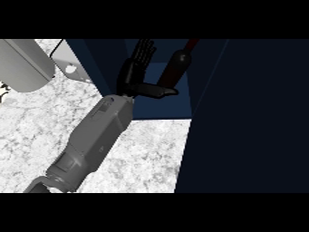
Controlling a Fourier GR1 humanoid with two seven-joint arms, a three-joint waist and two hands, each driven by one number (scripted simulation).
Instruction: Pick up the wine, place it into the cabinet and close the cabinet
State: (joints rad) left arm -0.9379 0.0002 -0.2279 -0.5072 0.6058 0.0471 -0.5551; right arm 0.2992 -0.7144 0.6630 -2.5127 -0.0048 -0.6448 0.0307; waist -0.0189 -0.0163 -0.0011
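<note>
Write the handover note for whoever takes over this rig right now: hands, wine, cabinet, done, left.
Left hand: open, fingers straight, inside the cabinet beside the wine bottle.
Right hand: not in view.
Wine bottle: inside the open cabinet, leaning, at the hand's thumb.
Cabinet door: open, at the right.
Done: wine in the cabinet.
Left: pull the hand out, close the door.

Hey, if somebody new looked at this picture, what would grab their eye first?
First, the grey forearm running up from the lower left, ending in a black hand with straight fingers inside the dark blue cabinet. Right beside that hand stands the dark wine bottle, tilted, in the cabinet's opening. The big dark cabinet door fills the right side, above the speckled white counter.
</note>
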